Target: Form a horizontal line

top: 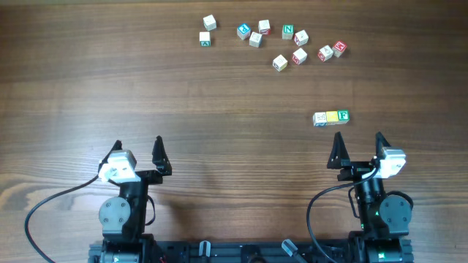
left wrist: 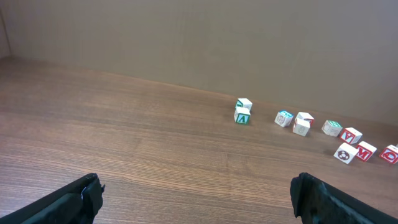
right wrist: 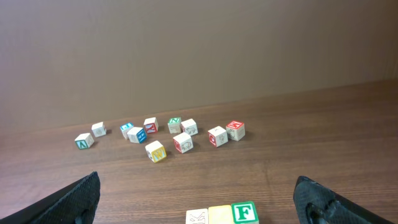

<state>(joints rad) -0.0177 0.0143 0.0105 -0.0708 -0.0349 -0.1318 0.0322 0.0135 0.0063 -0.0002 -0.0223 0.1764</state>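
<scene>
Three small cubes sit touching in a horizontal line (top: 331, 117) on the table: a pale whitish one at the left, a yellow one in the middle, a green F one at the right. The row shows at the bottom of the right wrist view (right wrist: 222, 215). My right gripper (top: 359, 145) is open and empty, just below the row. My left gripper (top: 137, 150) is open and empty at the lower left, far from the row. Its fingers frame bare wood in the left wrist view (left wrist: 196, 193).
Several loose letter cubes lie scattered at the back of the table (top: 272, 40), with two more at the far left of the group (top: 208, 31). They show in the right wrist view (right wrist: 168, 135) and the left wrist view (left wrist: 311, 127). A brown wall stands behind.
</scene>
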